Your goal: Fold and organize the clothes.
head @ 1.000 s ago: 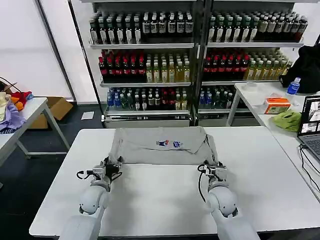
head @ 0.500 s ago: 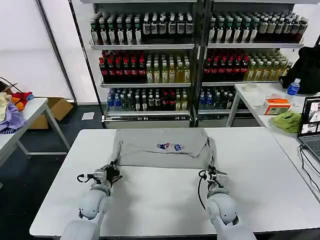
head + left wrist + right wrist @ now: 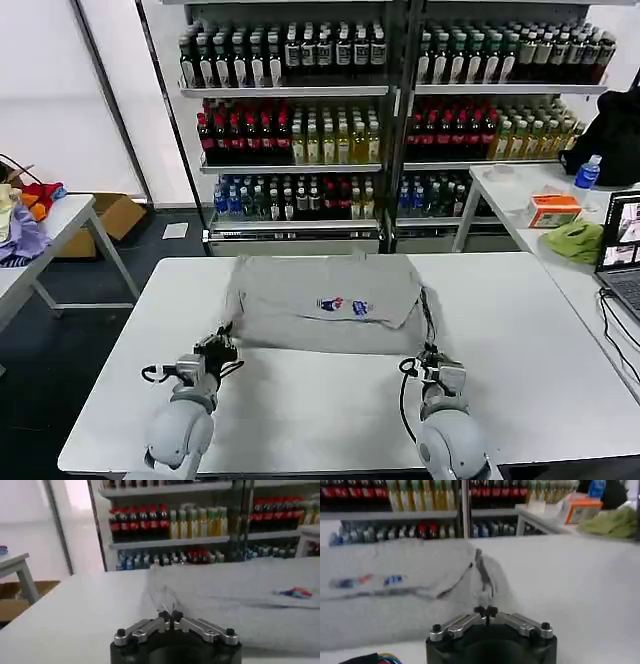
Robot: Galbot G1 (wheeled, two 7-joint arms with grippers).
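One light grey shirt (image 3: 300, 290) lies spread across the far half of the white table (image 3: 540, 350), its small multicoloured chest print (image 3: 341, 304) facing up. My left gripper (image 3: 216, 349) is shut on the shirt's near left edge, and wrinkled cloth gathers at its closed tips (image 3: 170, 616). At the near right corner my right gripper (image 3: 433, 358) is shut on the shirt, and a raised ridge of fabric (image 3: 483, 572) runs up to its tips (image 3: 485, 611). The print (image 3: 365, 580) shows off to one side in the right wrist view.
Shelves of bottles (image 3: 300, 130) stand behind the table. The side table at right holds a laptop (image 3: 622, 250), a lime-green cloth (image 3: 578, 240), an orange box (image 3: 553, 210) and a water bottle (image 3: 587, 172). Coloured fabrics (image 3: 20, 220) lie on a table at left.
Both grippers have drawn back toward me along the table, pulling the shirt's near edge with them. The chest print has slid nearer, and the shirt covers more of the table.
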